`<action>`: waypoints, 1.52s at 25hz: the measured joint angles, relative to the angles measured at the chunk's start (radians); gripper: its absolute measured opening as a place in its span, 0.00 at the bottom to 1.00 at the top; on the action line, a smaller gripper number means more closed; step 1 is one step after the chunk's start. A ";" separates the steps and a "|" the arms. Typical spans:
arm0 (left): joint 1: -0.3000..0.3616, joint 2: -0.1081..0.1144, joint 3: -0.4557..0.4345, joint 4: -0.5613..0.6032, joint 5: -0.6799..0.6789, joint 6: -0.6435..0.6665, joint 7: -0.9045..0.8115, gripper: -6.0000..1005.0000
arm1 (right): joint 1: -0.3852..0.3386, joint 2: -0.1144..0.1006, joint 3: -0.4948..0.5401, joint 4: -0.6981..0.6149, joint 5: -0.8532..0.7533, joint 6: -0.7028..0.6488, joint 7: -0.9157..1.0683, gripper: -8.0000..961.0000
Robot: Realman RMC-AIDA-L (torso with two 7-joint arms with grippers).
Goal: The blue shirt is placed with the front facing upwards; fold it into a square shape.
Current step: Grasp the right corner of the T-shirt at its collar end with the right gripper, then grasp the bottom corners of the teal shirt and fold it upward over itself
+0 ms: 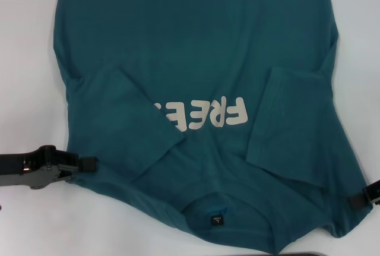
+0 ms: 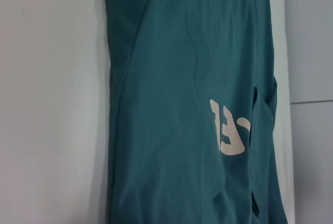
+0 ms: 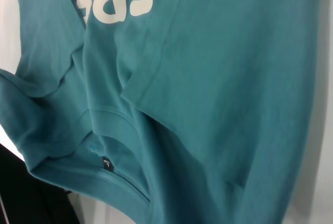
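- I see the blue shirt (image 2: pixel 187 99) lying flat on the white table (image 2: pixel 52 104), w/ soft creases.
- Off-white print (image 2: pixel 229 133) partly hidden by a cloth fold.

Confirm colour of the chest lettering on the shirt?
Off-white lettering on the teal-blue shirt; the head view shows it best.

A white table (image 1: pixel 24 60) carries the blue shirt (image 1: pixel 196 48) — spread flat, seemingly both sleeves folded inward.
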 joint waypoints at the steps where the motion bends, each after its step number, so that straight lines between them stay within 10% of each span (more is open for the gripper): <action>1: 0.000 0.000 0.000 0.000 0.000 0.000 0.000 0.05 | 0.000 0.000 -0.001 0.000 0.000 0.000 0.001 0.42; 13: -0.001 0.012 0.022 -0.002 0.009 0.015 -0.009 0.05 | -0.005 -0.011 -0.005 -0.009 -0.080 -0.004 -0.002 0.04; 38: 0.053 0.031 0.107 -0.107 0.139 0.129 0.001 0.05 | -0.010 -0.024 -0.005 -0.053 -0.141 -0.009 0.018 0.04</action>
